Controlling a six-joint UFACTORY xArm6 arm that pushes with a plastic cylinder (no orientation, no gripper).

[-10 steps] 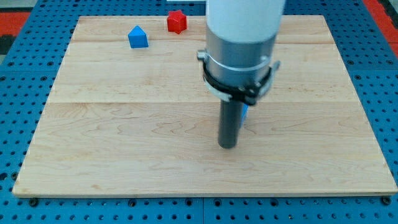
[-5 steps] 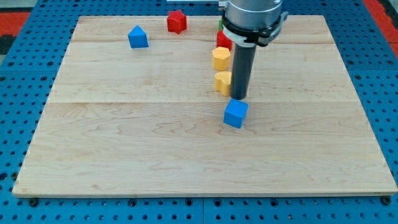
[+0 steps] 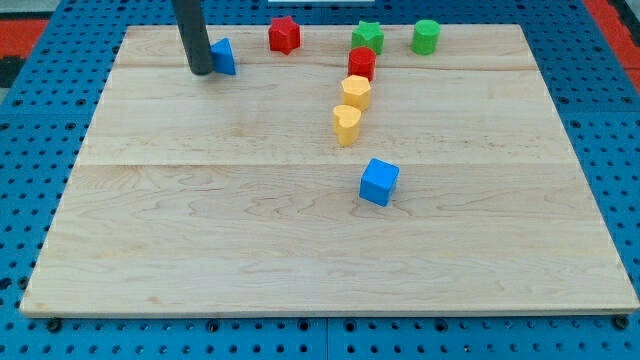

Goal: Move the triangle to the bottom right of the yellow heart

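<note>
Blue triangle (image 3: 224, 57) touches my tip (image 3: 200, 72) (no jaws); yellow heart (image 3: 346, 125) well apart

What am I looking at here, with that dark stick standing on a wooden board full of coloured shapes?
One camera looks down on a wooden board. The stick is the end of a robot arm; it has no hand and holds nothing, it only pushes. My tip sits against the left side of the blue triangle, near the view's top left. Also there: a red star, a green star, a green cylinder, a red cylinder, a yellow hexagon, the yellow heart and a blue cube.
</note>
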